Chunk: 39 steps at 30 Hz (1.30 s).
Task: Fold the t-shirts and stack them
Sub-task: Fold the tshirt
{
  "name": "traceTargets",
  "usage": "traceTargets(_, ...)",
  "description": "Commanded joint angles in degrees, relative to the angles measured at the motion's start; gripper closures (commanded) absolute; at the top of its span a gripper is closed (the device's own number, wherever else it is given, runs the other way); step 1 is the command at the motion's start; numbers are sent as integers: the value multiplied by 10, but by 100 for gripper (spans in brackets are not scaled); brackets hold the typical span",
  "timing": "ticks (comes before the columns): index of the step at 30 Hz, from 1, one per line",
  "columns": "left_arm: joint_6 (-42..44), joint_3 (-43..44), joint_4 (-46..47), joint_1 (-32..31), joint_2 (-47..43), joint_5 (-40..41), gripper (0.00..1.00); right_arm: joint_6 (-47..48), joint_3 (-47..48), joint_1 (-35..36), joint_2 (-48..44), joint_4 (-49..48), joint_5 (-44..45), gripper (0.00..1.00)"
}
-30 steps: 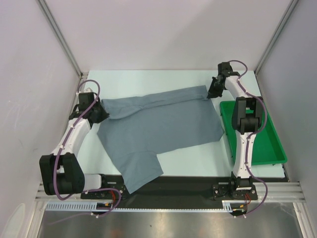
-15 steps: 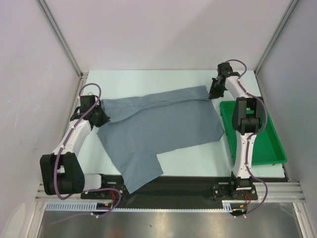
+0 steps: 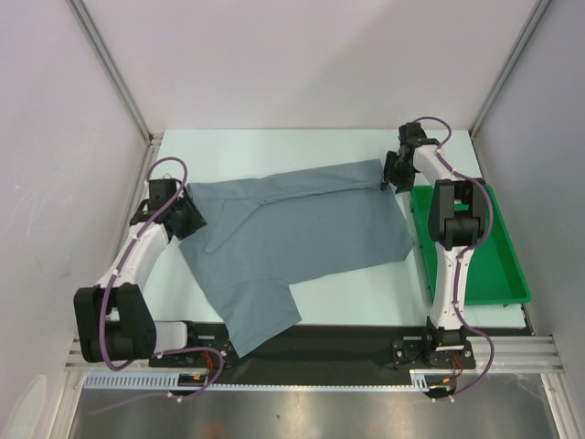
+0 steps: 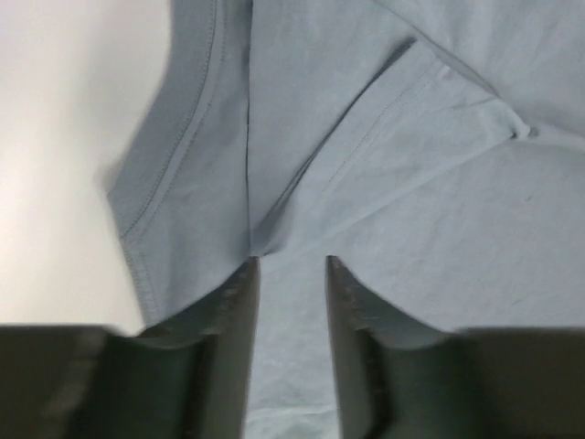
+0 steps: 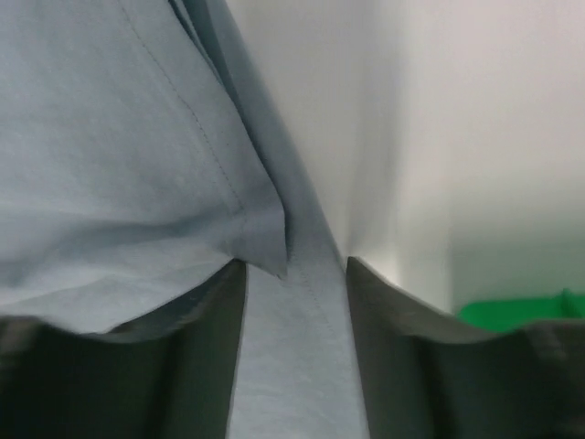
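Observation:
A slate blue-grey t-shirt (image 3: 302, 233) lies across the table, its upper part folded over and one sleeve reaching toward the near edge. My left gripper (image 3: 183, 216) sits at the shirt's left corner. In the left wrist view the left gripper (image 4: 292, 265) stands open, with a seam and hem of the t-shirt (image 4: 411, 183) lying flat beyond its tips. My right gripper (image 3: 391, 176) is at the shirt's far right corner. In the right wrist view the right gripper (image 5: 295, 265) is open too, and a strip of the t-shirt (image 5: 110, 137) runs loosely between its fingers (image 5: 192, 366).
A green plastic tray (image 3: 507, 274) lies at the right of the table, beside the right arm; its rim (image 5: 521, 311) shows in the right wrist view. White walls enclose the table (image 3: 274, 151) on three sides. A black strip runs along the near edge.
Both grippers were shut on the shirt's two far corners and have opened. The corners now rest on the table. The arms have hardly moved.

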<state>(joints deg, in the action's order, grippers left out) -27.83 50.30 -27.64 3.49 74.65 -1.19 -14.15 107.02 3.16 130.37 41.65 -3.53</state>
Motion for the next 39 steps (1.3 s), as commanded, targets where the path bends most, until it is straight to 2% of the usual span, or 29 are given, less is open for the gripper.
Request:
traceTargets(1,5,-5,8,-2,-48,6,51,12,37,1,-45,-7,26,45)
traceTargets(3,5,0,15,-1,-91,10,42,15,50,0,-44,-10,27,33)
traceTargets(7,4,60,20,6,-62,34,42,9,90,4,-26,-33,-4,27)
traceTargets(9,3,78,75,24,-26,-6,44,11,130,11,-1,-44,-18,25)
traceTargets(11,5,101,100,31,8,-26,42,9,172,12,38,-35,-37,24)
traceTargets(12,8,113,115,39,59,-62,42,11,213,14,54,-32,-45,20)
traceTargets(15,17,160,121,58,150,-92,46,12,289,19,99,-15,-57,14)
traceTargets(17,16,180,128,69,181,-107,46,6,297,20,108,-29,-66,13)
traceTargets(22,2,218,156,107,268,-133,50,-3,246,26,99,-89,-74,14)
traceTargets(26,-4,238,198,113,298,-158,51,2,246,26,108,-89,-61,16)
traceTargets(29,-13,266,182,118,313,-136,51,-1,255,25,115,-88,-67,17)
traceTargets(35,-93,340,146,136,395,-152,54,-3,238,25,111,-102,-71,18)
traceTargets(39,-154,342,181,137,416,-172,52,15,221,23,97,-107,-71,18)
